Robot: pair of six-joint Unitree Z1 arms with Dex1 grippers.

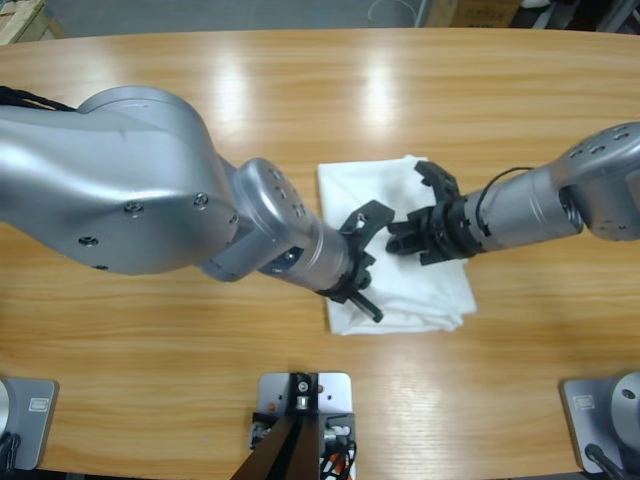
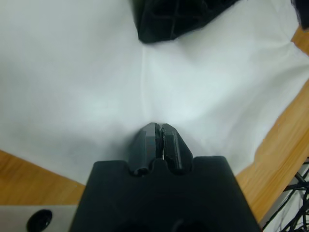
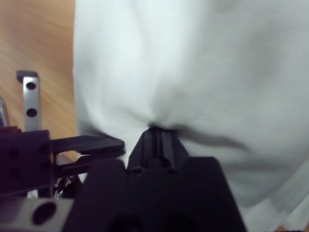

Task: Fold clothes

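Both grippers pinch the T-shirt, folded small mid-table: left gripper near its front-left corner, right gripper further in. You'll find the cloth thin, limp; grip doubled edges, not single layers.

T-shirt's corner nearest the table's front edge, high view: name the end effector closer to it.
Left. The left end effector is over the T-shirt just behind that corner. The right end effector pinches fabric further in, near the middle.
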